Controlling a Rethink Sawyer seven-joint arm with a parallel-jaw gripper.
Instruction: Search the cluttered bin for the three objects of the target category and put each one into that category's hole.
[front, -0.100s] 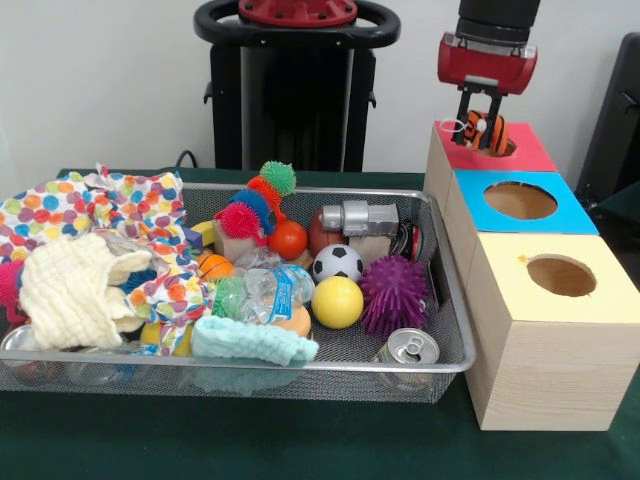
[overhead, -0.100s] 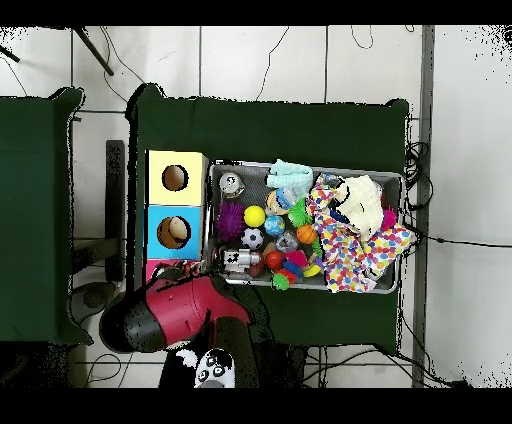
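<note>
Above the red box (front, -0.100s: 485, 150), at one o'clock from the bin (front, -0.100s: 452, 300), I see the arm hang straight down, wrist vertical. The gripper (front, -0.100s: 483, 128) is clamped on an orange striped toy (front, -0.100s: 489, 131), held right over the red box's hole. Blue box (front, -0.100s: 520, 203) and yellow box (front, -0.100s: 560, 290) sit alongside.

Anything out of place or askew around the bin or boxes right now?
Mostly the polka-dot cloth: it spills over the mesh bin's rim. A crushed water bottle lies among the toys. The hand holds an orange striped toy over the pink box; nothing there looks wrong.
</note>
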